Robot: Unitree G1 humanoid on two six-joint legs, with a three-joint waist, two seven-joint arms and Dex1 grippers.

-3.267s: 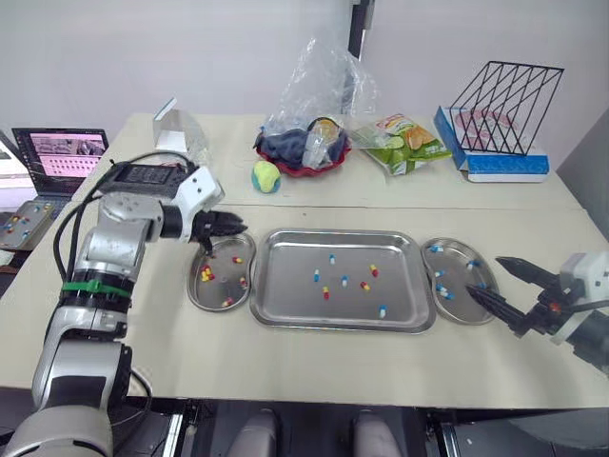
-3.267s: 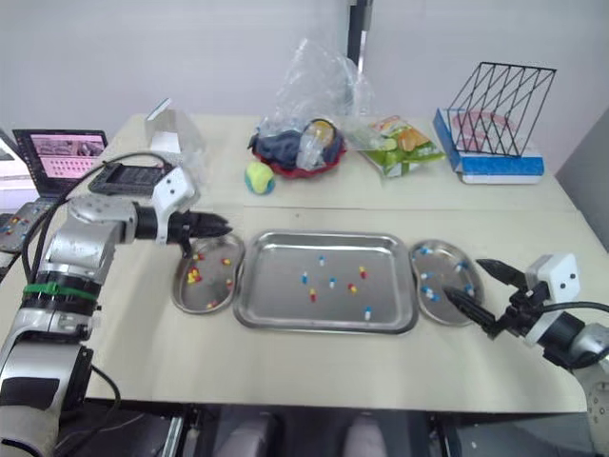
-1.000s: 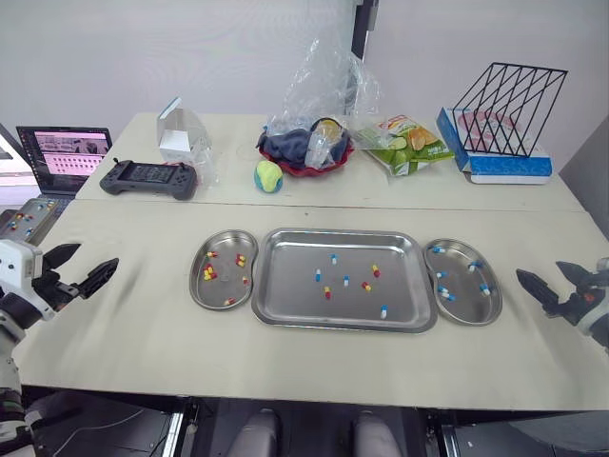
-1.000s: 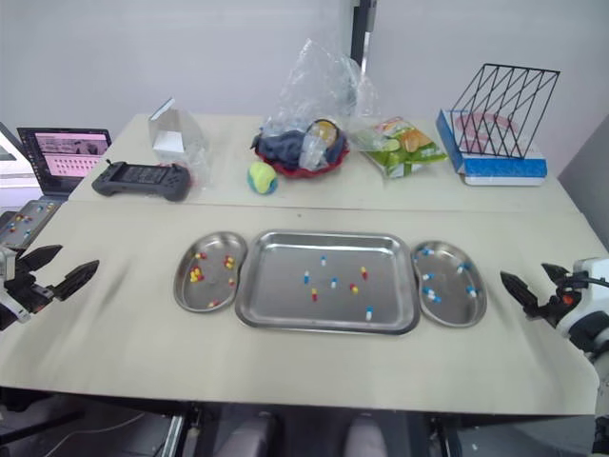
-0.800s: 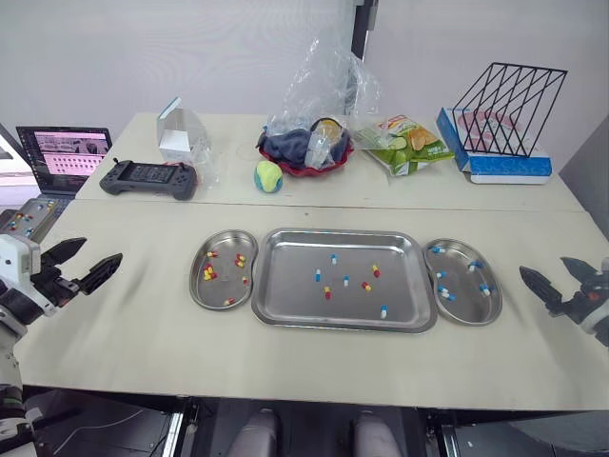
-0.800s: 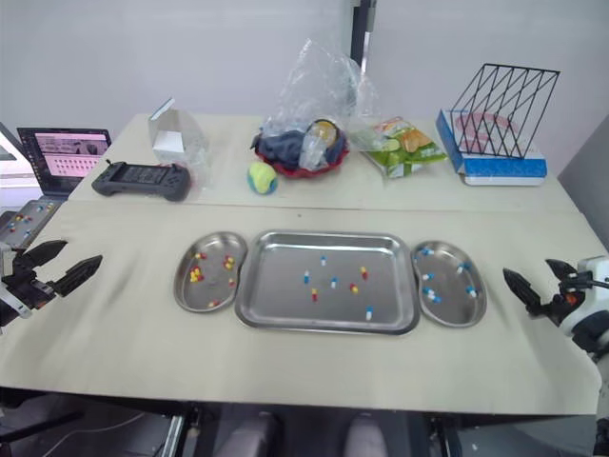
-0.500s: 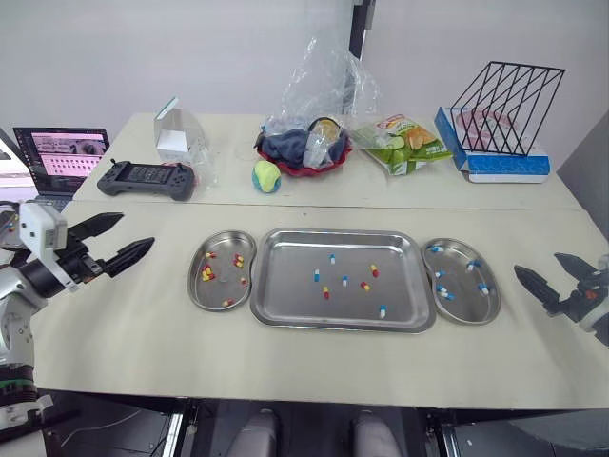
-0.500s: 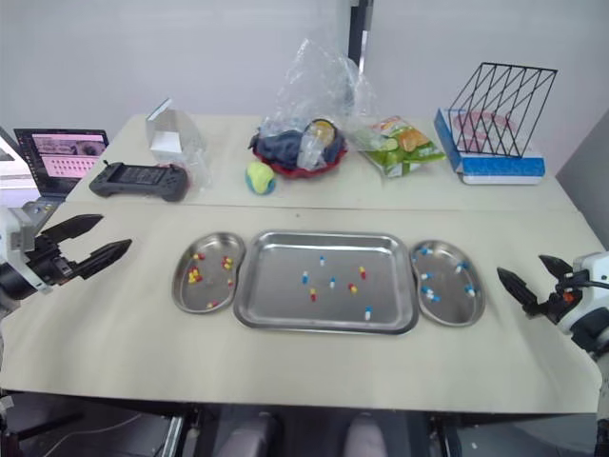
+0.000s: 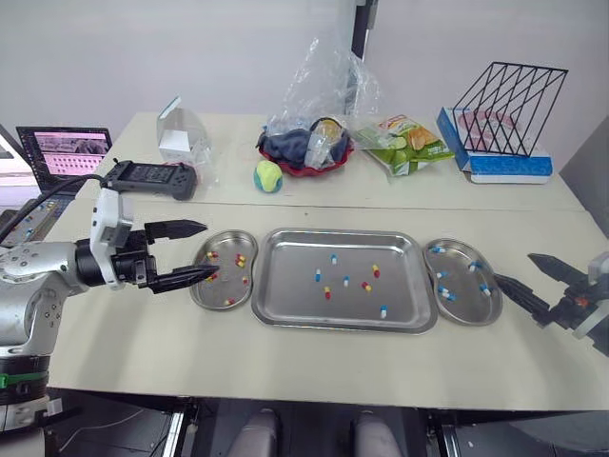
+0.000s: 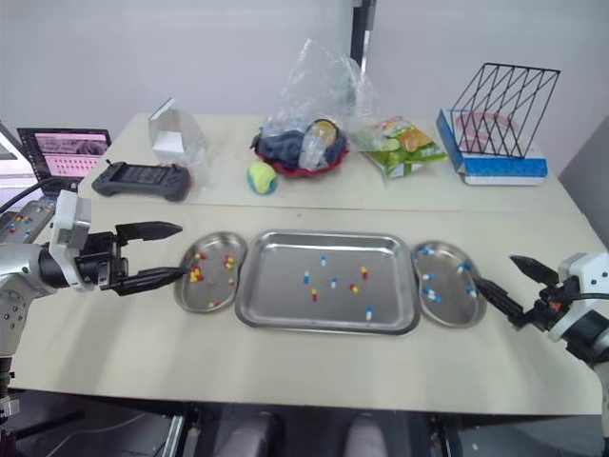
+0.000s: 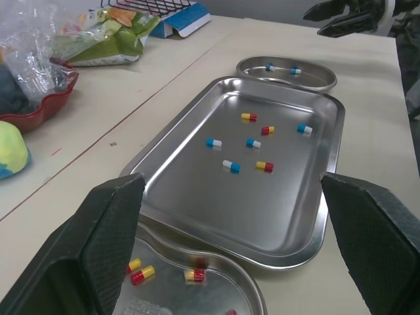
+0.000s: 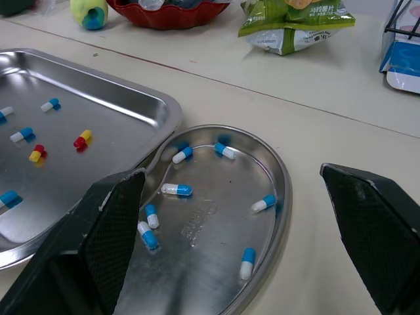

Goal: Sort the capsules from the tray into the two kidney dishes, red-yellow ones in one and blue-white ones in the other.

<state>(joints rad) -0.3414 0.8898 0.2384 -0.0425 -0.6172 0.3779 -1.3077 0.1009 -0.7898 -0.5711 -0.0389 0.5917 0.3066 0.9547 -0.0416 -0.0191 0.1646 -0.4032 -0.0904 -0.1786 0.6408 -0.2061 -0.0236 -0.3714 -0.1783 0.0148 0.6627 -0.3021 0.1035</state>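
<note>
- A pale table (image 9: 285, 367) is seen in front of a white wall (image 9: 143, 48), with a ball (image 9: 267, 176) and a wire rack (image 9: 504, 105) set at the back.
- A tray (image 9: 290, 305) is laid in the middle of the table, its long side running left to right.
- The left dish (image 9: 221, 288) is set just beside one short end, and red-yellow ones are seen in it.
- The right dish (image 9: 461, 284) is set just beside the other end, and blue-white ones are seen in it.
- A few capsules of both kinds are left near the middle of the tray.
- The left gripper (image 9: 210, 249) is held wide open and empty, with its tips over the left dish and pointed at the tray.
- The nearest red-yellow capsule (image 9: 325, 293) is found near that gripper's tips, inside the left dish, so the left arm is judged the better one for it.
- Which way that capsule's long side runs cannot be told.
- The right gripper (image 9: 512, 268) is held open and empty too, low at the outer edge of the right dish.
- A blue-white capsule (image 9: 383, 310) is found to its left, across that dish.
</note>
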